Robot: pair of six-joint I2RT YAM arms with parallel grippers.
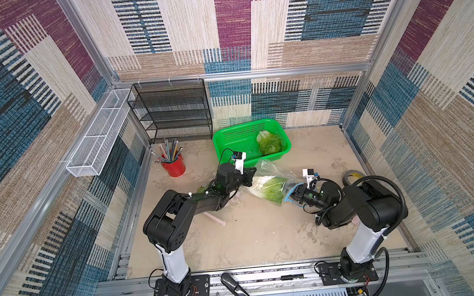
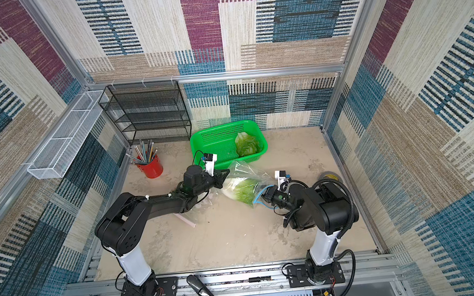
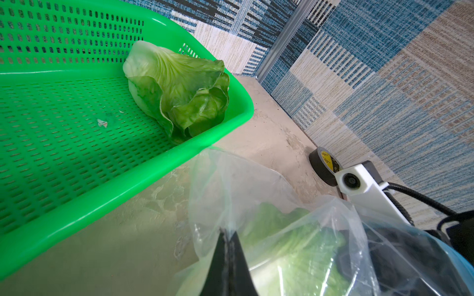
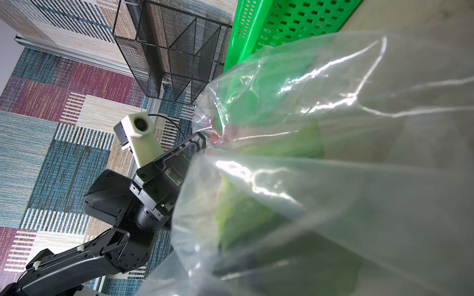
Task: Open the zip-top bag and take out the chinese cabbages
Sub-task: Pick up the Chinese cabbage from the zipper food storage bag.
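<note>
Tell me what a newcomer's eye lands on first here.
First the bright green basket at the back, with one loose cabbage lying in it. Then the clear bag in the middle, a bagged cabbage showing through it, caught between both arms: the left gripper is pinched shut on its film, and the right gripper is at its other end.

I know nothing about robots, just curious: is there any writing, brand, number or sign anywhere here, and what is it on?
"TAPE", or so it seems, on the yellow label of the tape roll; the other letters there are blurred.
White sticker on the black handheld device at the front rail: too small to read.
No other writing can be made out.
</note>
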